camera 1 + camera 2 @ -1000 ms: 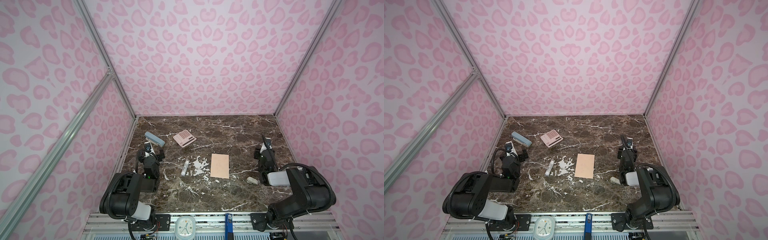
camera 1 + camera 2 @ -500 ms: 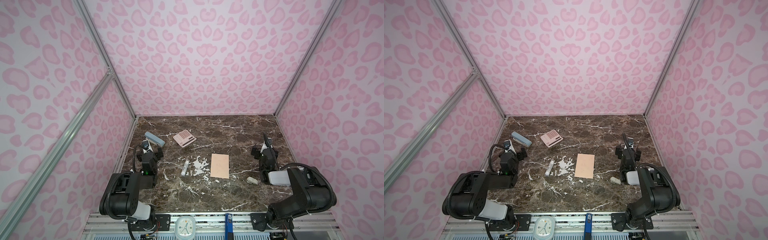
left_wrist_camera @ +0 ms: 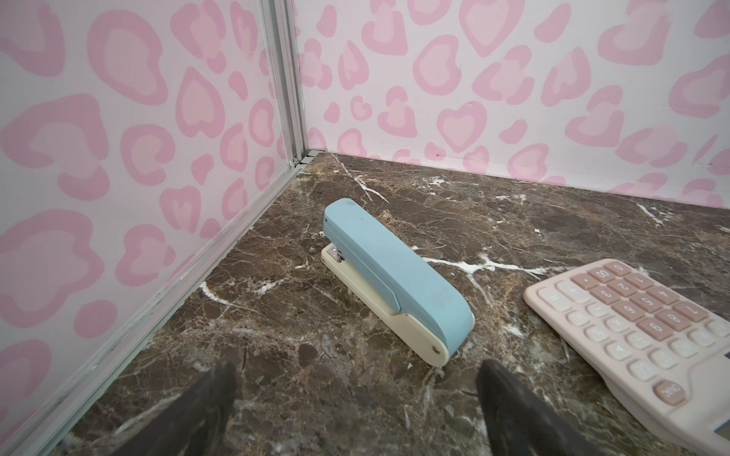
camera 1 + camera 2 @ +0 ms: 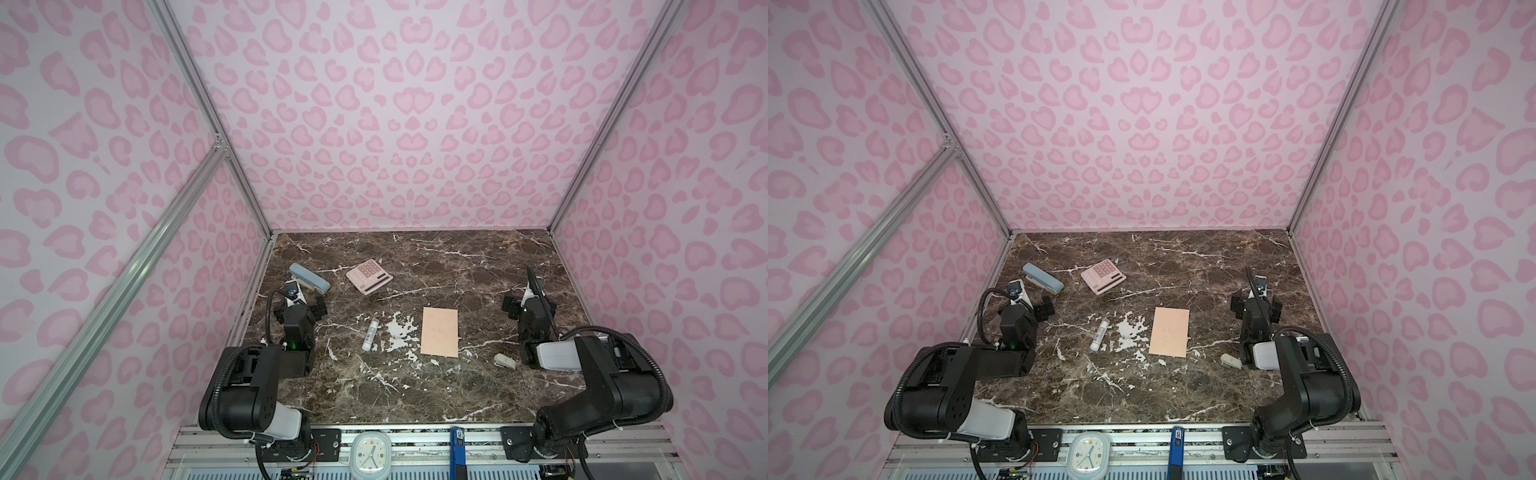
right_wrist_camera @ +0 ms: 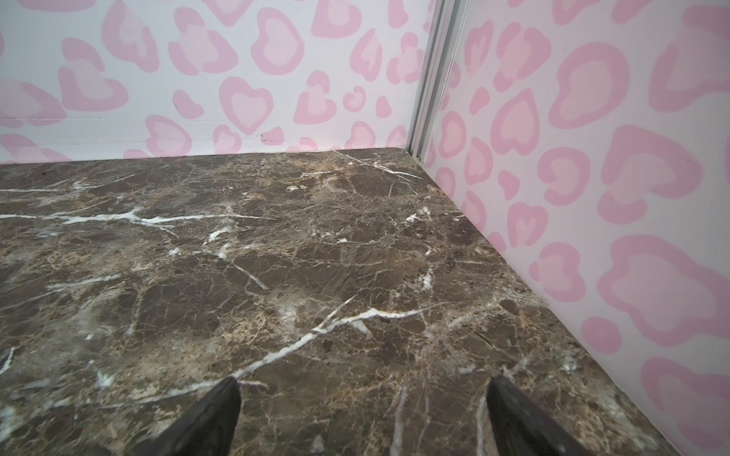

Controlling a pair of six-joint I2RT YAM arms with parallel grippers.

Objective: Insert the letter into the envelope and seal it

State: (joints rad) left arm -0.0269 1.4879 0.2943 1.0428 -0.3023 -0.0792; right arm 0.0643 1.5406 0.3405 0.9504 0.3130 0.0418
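While a small clock (image 4: 371, 453) sits on the front rail, the brown marble table (image 4: 415, 386) runs back to walls (image 4: 415, 124) papered in pink hearts. A small white object (image 4: 505, 360) lies by the right arm. A glue stick (image 4: 370, 334) and the envelope (image 4: 440, 331) lie at mid-table, with a pink calculator (image 4: 369, 276) and a blue stapler (image 4: 309, 277) farther back on the left.

Nothing on the table has shifted in the past second, but the right gripper (image 4: 530, 305) has spread its jaws wider. Both grippers now stand wide open and empty.

The envelope lies flat between them, well apart from each and somewhat nearer the right one. The left gripper (image 3: 357, 375) faces the stapler.
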